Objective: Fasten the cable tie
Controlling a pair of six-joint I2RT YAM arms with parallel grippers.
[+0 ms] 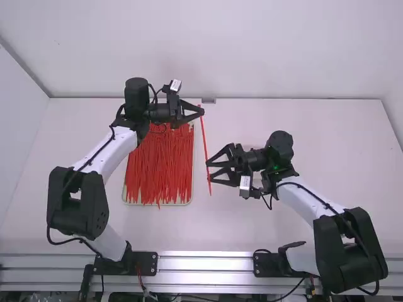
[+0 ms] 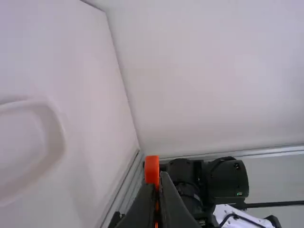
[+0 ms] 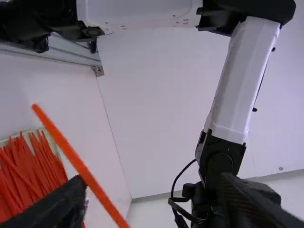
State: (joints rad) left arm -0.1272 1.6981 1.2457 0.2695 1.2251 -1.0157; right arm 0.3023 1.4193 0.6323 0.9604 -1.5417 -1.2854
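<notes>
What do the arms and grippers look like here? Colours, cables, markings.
The left arm and right arm: white tubular links, bulky black joints, thin black cables at the wrists. The left gripper and right gripper: black, triangular two-finger frames. A green light on the right wrist.

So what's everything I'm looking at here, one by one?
cable tie: one, red, right of the pile, held by one end
pile of cable ties: many, red, on the tray
tray: one, pale, on the table left of the middle
table: one, white, under everything
left gripper: one, black, at the far end of the pile, shut on the cable tie's end
right gripper: one, black, open, fingers either side of the cable tie
</notes>
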